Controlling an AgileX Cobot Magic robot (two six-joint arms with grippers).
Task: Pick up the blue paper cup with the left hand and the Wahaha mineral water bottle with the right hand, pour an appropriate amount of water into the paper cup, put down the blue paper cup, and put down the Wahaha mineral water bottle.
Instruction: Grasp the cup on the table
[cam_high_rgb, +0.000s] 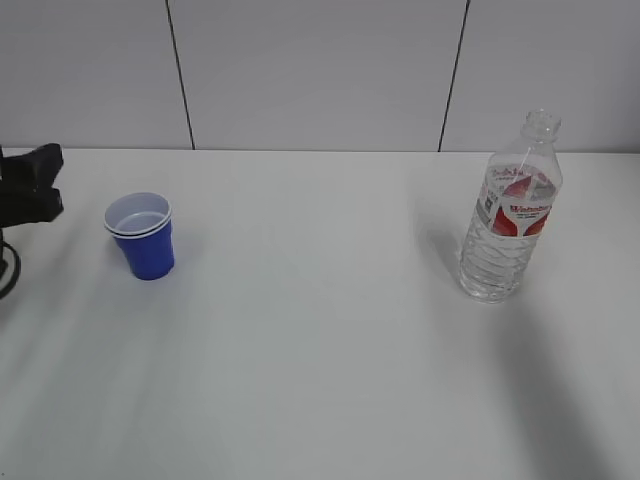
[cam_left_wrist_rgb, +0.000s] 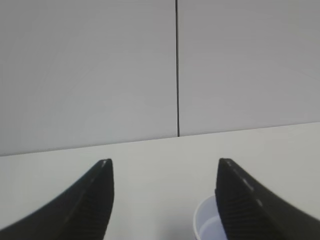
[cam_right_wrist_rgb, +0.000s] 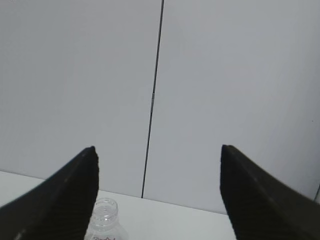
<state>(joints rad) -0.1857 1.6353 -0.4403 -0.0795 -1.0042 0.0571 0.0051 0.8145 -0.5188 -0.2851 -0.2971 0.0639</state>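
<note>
nothing of the task is done yet, as i judge it: both things stand untouched on the white table (cam_high_rgb: 320, 380). the blue paper cup (cam_high_rgb: 146, 236) is upright on the left side, and my left hand (cam_high_rgb: 30, 185) is moving in the air to the left of it at the edge of the exterior view, its fingers spread wide with nothing between them. the wahaha mineral water bottle (cam_high_rgb: 508, 215) stands upright on the right, without cap, with water inside. my right hand (cam_right_wrist_rgb: 157, 195) is also spread and empty, the bottle neck low in its view. the cup looks empty. picking, pouring and putting down all remain.
</note>
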